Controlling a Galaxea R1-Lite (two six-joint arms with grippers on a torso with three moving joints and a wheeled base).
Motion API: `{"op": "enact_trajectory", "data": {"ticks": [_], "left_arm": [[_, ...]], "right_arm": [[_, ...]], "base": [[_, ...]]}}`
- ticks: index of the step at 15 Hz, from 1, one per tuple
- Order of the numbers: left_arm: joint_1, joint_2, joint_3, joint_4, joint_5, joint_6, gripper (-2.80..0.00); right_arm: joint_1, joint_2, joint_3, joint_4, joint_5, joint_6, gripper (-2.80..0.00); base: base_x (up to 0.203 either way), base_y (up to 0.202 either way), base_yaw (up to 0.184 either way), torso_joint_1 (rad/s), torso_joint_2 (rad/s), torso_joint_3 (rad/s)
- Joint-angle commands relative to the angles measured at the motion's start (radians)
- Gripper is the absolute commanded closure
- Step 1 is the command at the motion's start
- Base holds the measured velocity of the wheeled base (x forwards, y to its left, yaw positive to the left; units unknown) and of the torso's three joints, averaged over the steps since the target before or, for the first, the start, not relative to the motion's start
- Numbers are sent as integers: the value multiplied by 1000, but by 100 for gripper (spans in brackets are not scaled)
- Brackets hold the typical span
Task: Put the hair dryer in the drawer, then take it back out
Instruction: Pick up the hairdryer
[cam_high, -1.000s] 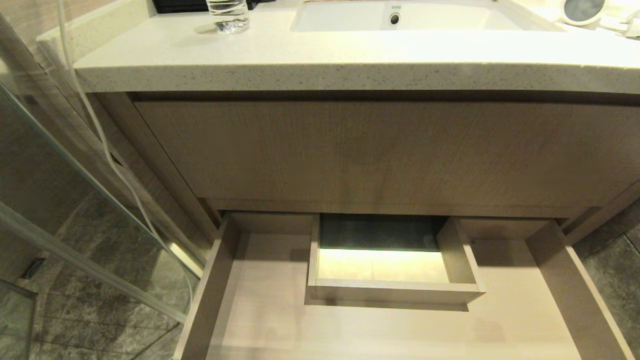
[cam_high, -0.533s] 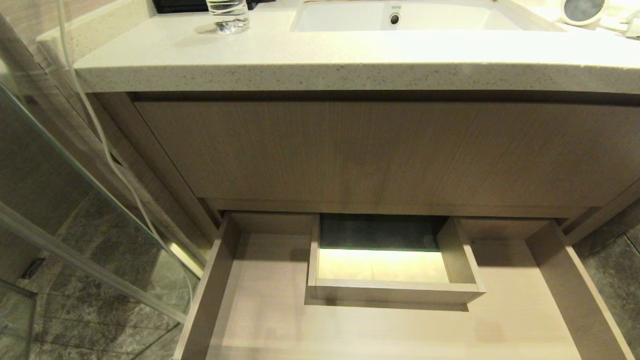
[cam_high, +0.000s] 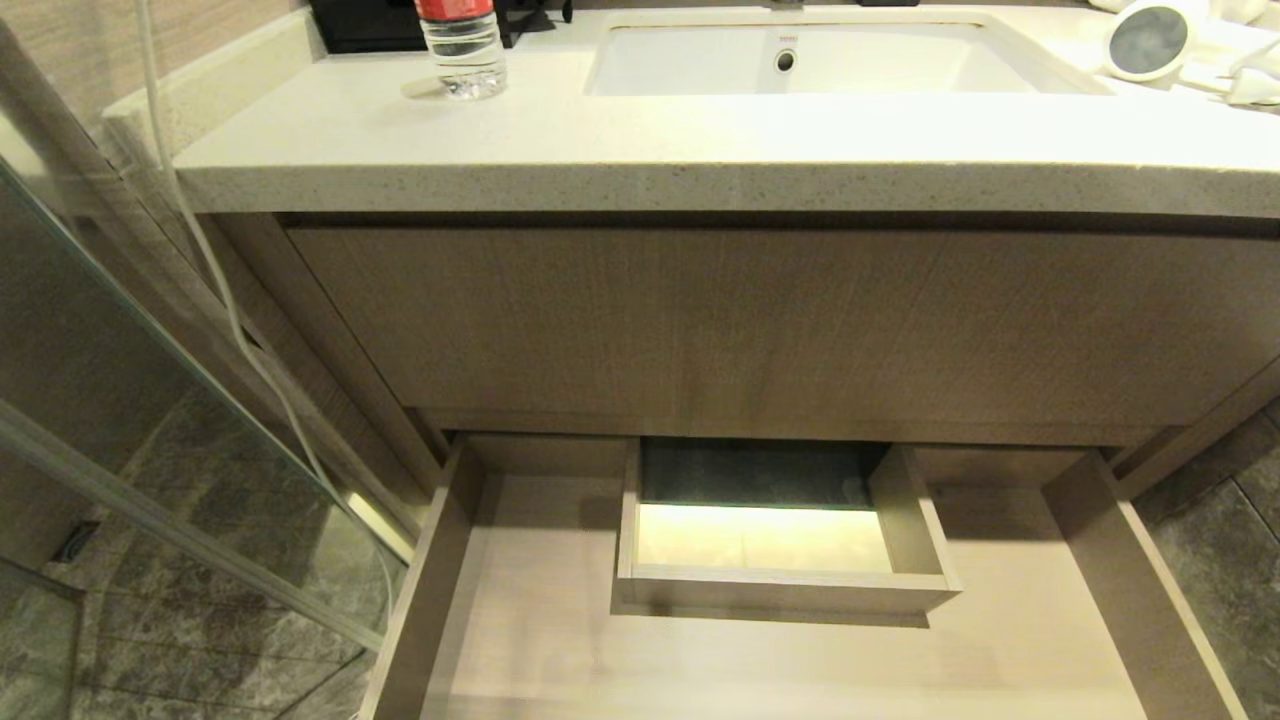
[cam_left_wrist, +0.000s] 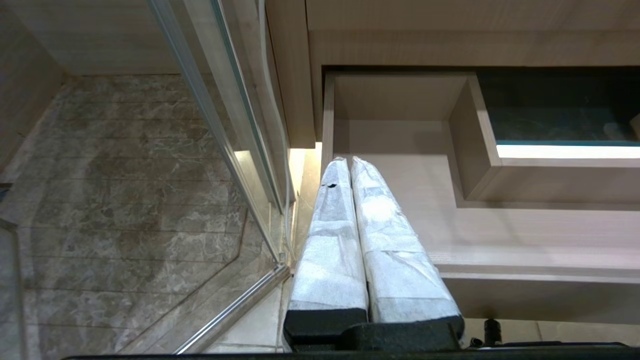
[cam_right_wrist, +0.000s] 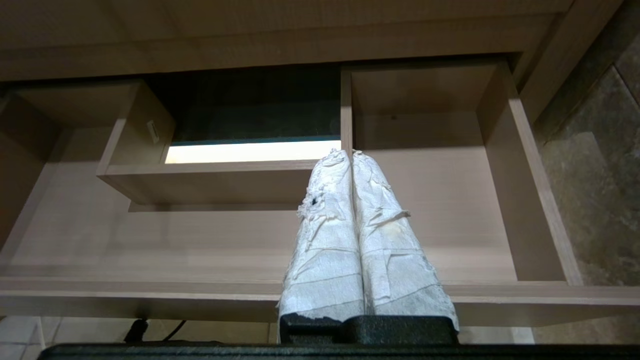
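Note:
The white hair dryer lies on the countertop at the far right, its dark grey round end facing me, with its white plug beside it. Below the vanity the beige wood-grain drawer stands pulled out, with nothing lying in it and a boxed cut-out in its middle. Neither arm shows in the head view. My left gripper is shut with nothing in it, over the drawer's left end. My right gripper is shut and empty, in front of the drawer, right of the cut-out.
A white sink is set in the speckled countertop. A water bottle stands left of the sink. A tall wood-grain panel fronts the vanity. A glass shower partition and a white cable stand at the left, over marble floor tiles.
The whole head view has shifted downward in the picture, so more of the countertop, the bottle and the hair dryer shows. Nothing in the scene itself has moved.

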Motion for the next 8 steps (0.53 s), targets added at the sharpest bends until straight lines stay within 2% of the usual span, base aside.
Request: {"op": "enact_trajectory", "data": {"ticks": [1,6,8], "left_arm": [[0,0,0,0,0,0,0],[0,0,0,0,0,0,0],[0,0,0,0,0,0,0]], "right_arm": [[1,2,2,0,0,2,0],[1,2,2,-2,1,1,0],[-1,2,2,-1,-1,3,0]], "base": [[0,0,0,144,-428,-310],[0,0,0,43,-119,-87],[0,0,0,108,-315,-204]]}}
